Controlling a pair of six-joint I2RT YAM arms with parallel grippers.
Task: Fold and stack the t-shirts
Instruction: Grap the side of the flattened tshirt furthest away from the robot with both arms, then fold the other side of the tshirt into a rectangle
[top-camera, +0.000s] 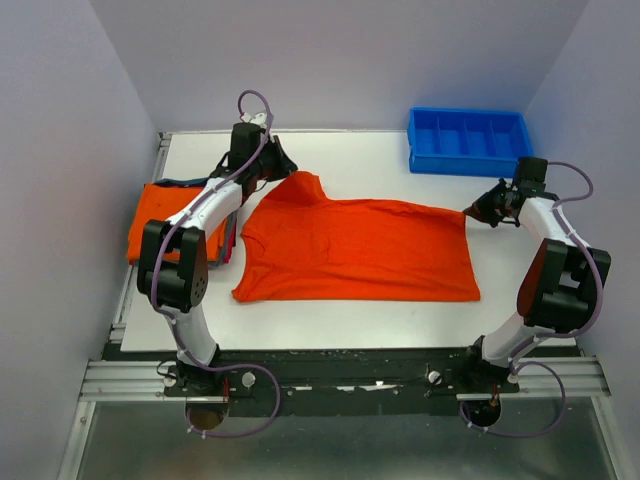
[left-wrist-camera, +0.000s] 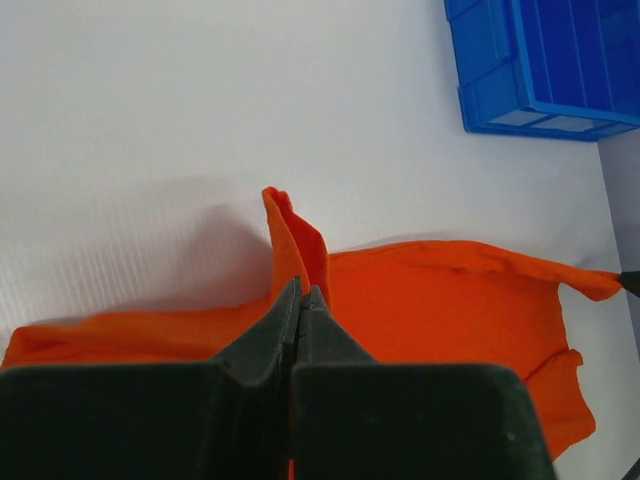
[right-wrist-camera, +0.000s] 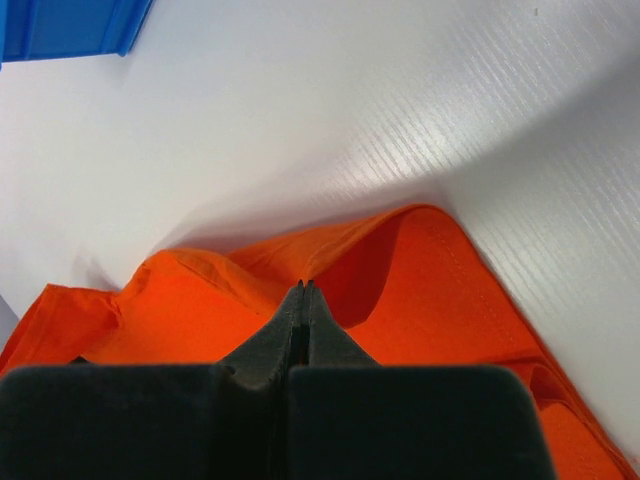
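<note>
One bright orange t-shirt (top-camera: 360, 250) lies spread across the middle of the white table, its far edge lifted at both ends. My left gripper (top-camera: 285, 172) is shut on the shirt's far left corner; in the left wrist view the cloth (left-wrist-camera: 450, 310) rises in a fold right at the closed fingertips (left-wrist-camera: 302, 292). My right gripper (top-camera: 470, 212) is shut on the far right corner, where the cloth (right-wrist-camera: 420, 290) puckers up into the closed tips (right-wrist-camera: 303, 288). A stack of folded t-shirts (top-camera: 160, 215), orange on top with teal and pink-red edges, sits at the left under the left arm.
A blue plastic bin with dividers (top-camera: 468, 140) stands at the back right, also seen in the left wrist view (left-wrist-camera: 540, 70) and at the right wrist view's corner (right-wrist-camera: 70, 25). White walls close in the table on three sides.
</note>
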